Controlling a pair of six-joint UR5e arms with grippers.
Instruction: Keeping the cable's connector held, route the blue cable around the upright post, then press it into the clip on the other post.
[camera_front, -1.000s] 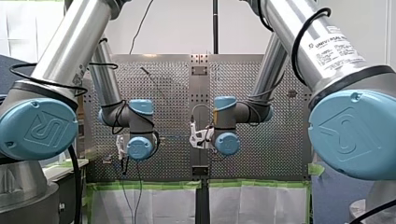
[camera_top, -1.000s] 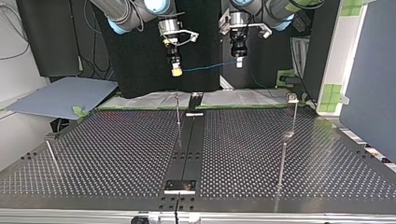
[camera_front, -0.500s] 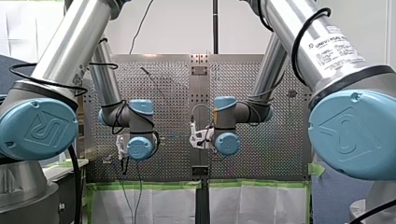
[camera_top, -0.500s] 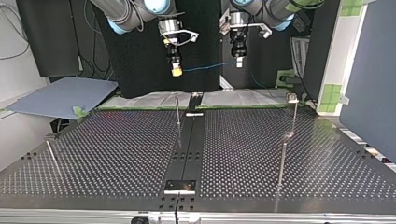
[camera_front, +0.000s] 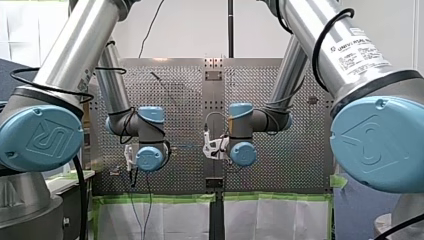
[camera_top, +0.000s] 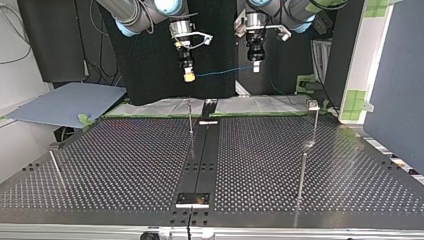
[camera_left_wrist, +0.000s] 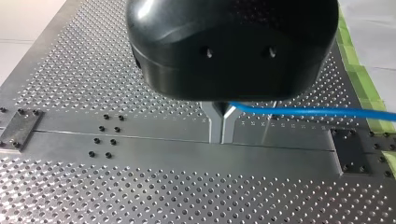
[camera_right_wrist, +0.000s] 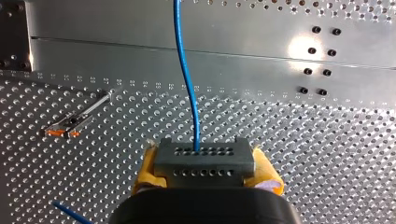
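The blue cable (camera_top: 220, 73) hangs nearly level between my two grippers, high above the far edge of the table. In the right wrist view my right gripper (camera_right_wrist: 205, 171) has its yellow pads (camera_right_wrist: 145, 173) shut on the grey connector block (camera_right_wrist: 204, 157), and the blue cable (camera_right_wrist: 187, 74) leaves the block straight ahead. The metal fingers (camera_left_wrist: 214, 122) of my left gripper (camera_left_wrist: 222, 138) are shut on the cable (camera_left_wrist: 303, 112), which leads off sideways. In the top view my right gripper (camera_top: 189, 75) is left of my left gripper (camera_top: 255, 65).
A thin upright post (camera_top: 190, 119) stands near the table's far middle. A taller post (camera_top: 303, 165) topped by a clip (camera_top: 313, 105) is at the top view's right. A short rod (camera_top: 56, 169) stands at its left. A dark centre rail (camera_top: 200, 165) splits the perforated table (camera_top: 125, 165).
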